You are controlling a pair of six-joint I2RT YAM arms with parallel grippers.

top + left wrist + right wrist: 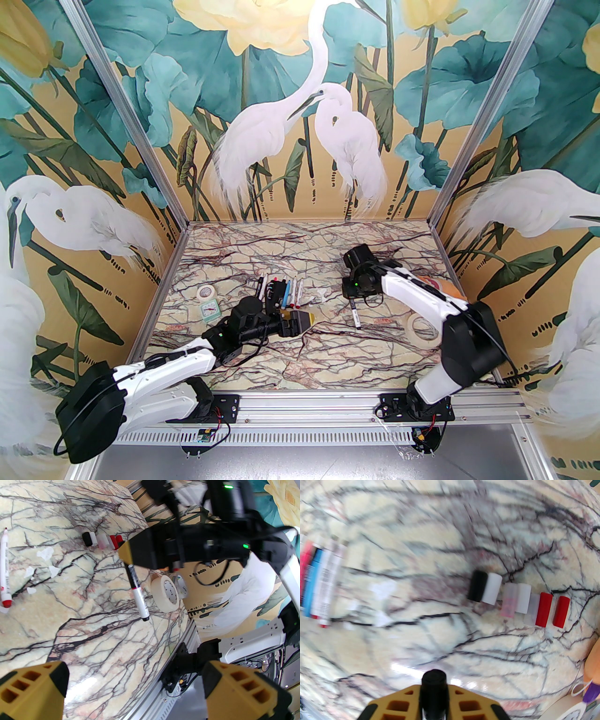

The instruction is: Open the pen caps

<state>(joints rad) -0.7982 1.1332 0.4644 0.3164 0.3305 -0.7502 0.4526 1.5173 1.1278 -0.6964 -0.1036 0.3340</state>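
My right gripper [433, 691] is shut on the black cap [434, 682] at one end of a white-barrelled pen [138, 597]. That pen [355, 315] slants toward the near edge from the right gripper [351, 297]. Several loose pen caps [518, 599] lie in a row on the marble, in black, white, pink and red. More pens [283, 291] lie side by side mid-table. Just in front of them hovers my left gripper [304, 320], its yellow fingers [236, 686] spread wide open with nothing between them, facing the held pen.
One tape roll [421, 326] lies right of the held pen, another [205, 293] at the left beside a small green card [209, 311]. White plastic scraps [45, 552] lie scattered mid-table. A red-tipped pen [4, 566] lies at the end of the row of pens. Patterned walls enclose the marble table [300, 365].
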